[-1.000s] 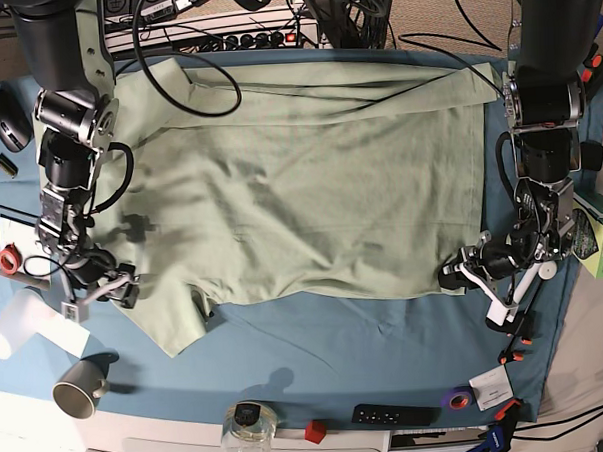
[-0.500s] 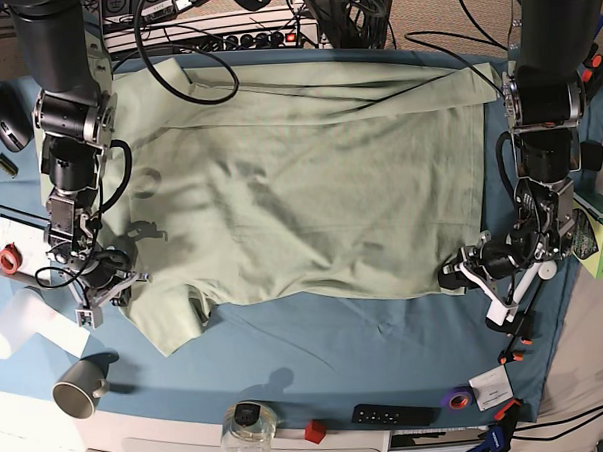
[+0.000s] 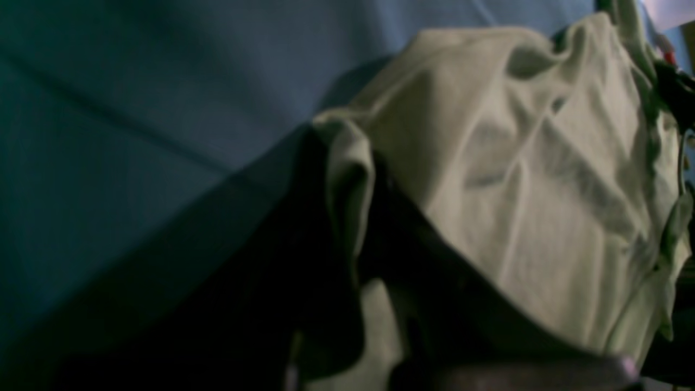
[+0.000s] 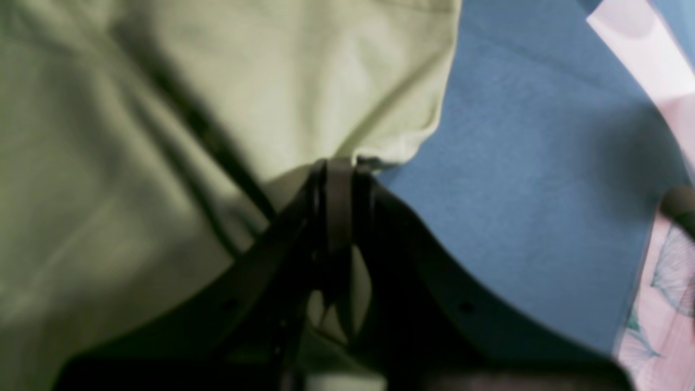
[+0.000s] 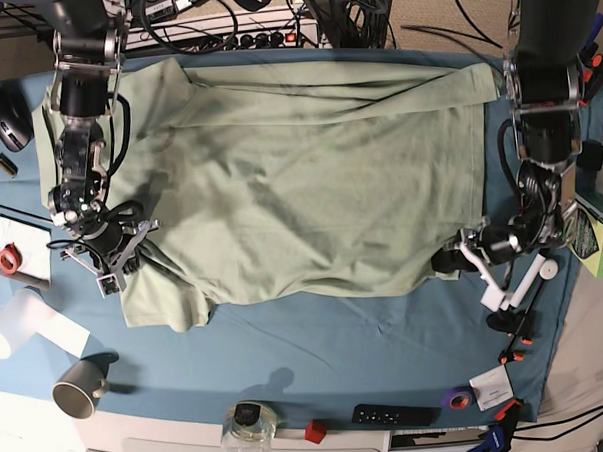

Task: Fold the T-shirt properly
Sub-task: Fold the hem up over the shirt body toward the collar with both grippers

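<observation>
Overhead, the sage T-shirt (image 5: 299, 176) lies spread lengthwise across the blue-clothed counter (image 5: 367, 343), each near corner pinched in closed jaws, right gripper (image 5: 118, 256) at the sleeve end, left gripper (image 5: 453, 260) at the hem end.

Bright sharp overhead; dim, blurred wrist views.

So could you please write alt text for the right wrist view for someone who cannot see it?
Close-up of the right gripper shut on the edge of the pale green T-shirt, which fills the left of the frame. Blue table cloth lies to the right.
</observation>
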